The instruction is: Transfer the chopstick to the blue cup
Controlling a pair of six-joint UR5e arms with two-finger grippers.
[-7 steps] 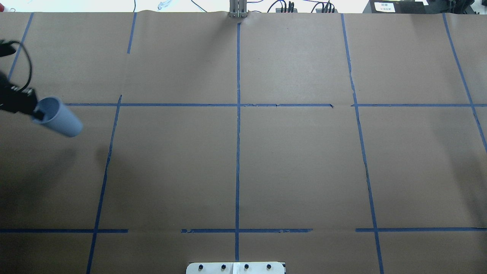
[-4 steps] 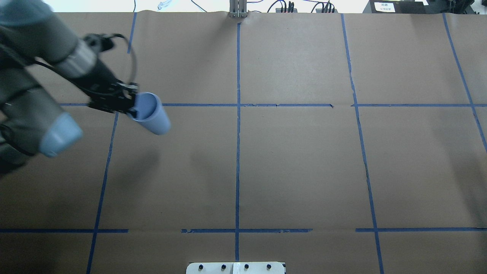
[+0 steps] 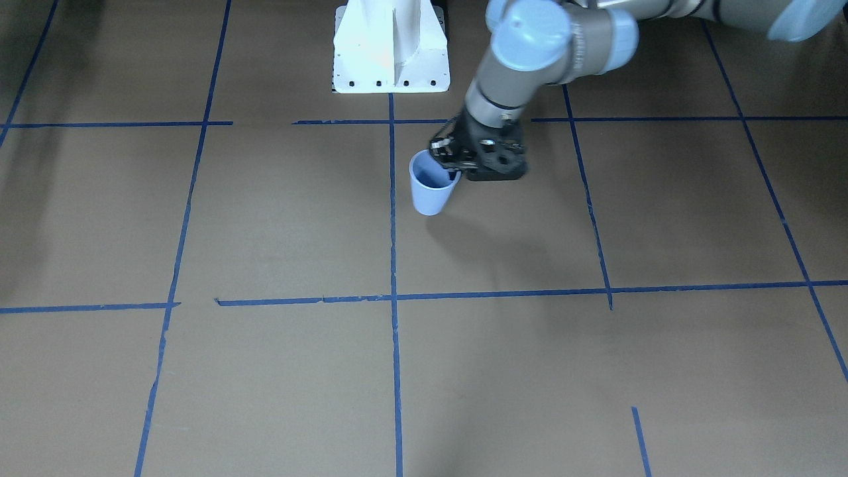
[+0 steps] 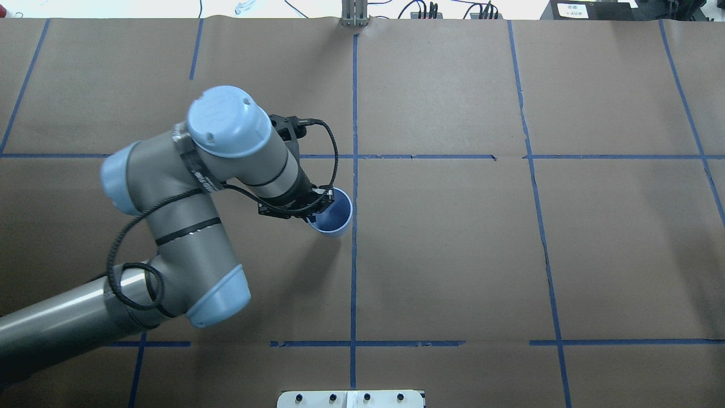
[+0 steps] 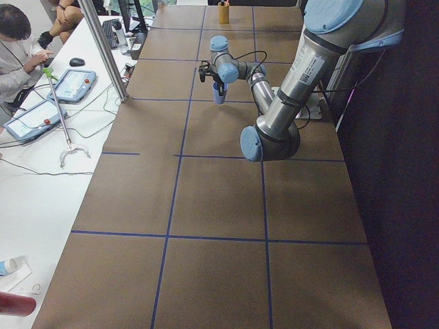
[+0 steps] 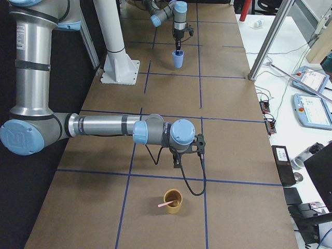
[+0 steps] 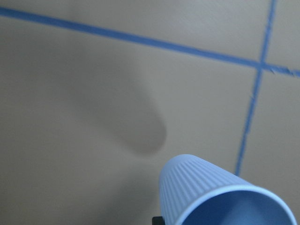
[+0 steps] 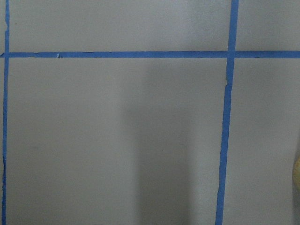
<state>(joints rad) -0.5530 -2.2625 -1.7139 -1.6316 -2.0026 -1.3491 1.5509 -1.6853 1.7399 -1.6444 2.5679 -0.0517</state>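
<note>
From across the desk [image 3: 265,218], the left claw [image 3: 452,172] pinches the rim of the blue cup [image 3: 432,191]. The cup is upright in the upper middle of the frame, just right of the centre tape line [image 3: 392,218].

From overhead you look straight into the blue cup [image 4: 332,214], and its inside shows only blue. The arm [image 4: 238,147] covers most of the left claw [image 4: 318,211].

From the left end, the blue cup [image 5: 219,94] is small in the upper middle. A tan cup [image 5: 223,11] stands at the top edge, its contents too small to make out.

From the right end, the tan cup [image 6: 173,201] is at lower centre. The pink chopstick [image 6: 165,204] leans in it, one end poking out over the rim to the left. The right claw [image 6: 177,162] hangs near it, just higher in the frame; I cannot tell whether it is spread or pressed together. The blue cup [image 6: 178,59] is far off at the top.

The left wrist camera has the ribbed blue cup [image 7: 220,197] cut off by the bottom edge, with its shadow apart from it.

The right wrist camera shows desk and tape, plus a yellowish sliver [image 8: 297,180] at the right edge, too cut off to identify.
</note>
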